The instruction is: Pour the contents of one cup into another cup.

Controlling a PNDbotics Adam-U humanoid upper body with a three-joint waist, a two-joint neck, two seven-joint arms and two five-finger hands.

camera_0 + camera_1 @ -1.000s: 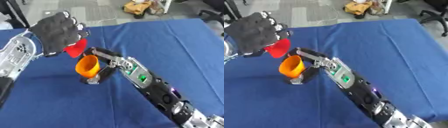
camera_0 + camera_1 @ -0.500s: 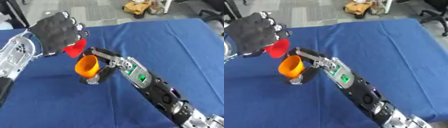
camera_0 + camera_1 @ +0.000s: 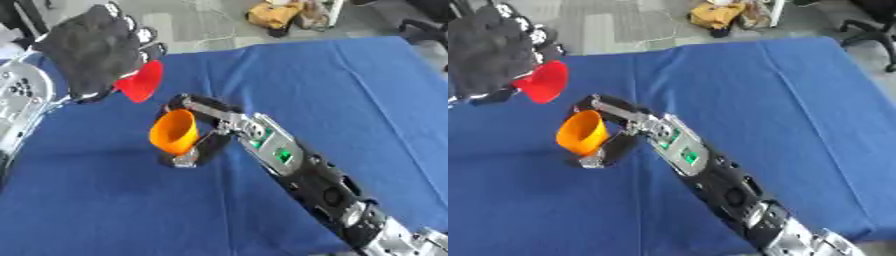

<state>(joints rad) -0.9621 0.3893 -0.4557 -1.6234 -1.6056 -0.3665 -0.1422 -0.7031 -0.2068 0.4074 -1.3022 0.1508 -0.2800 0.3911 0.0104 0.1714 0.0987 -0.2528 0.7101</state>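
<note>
- Tilting above the orange cup (image 3: 173,132), the red cup (image 3: 142,82) sits clasped in the left hand (image 3: 92,52).
- Right hand (image 3: 199,134) grips the orange cup, fingers curled around it.

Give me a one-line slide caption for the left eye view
Left hand tips a red cup above the orange cup held by the right hand over a blue table.
</note>
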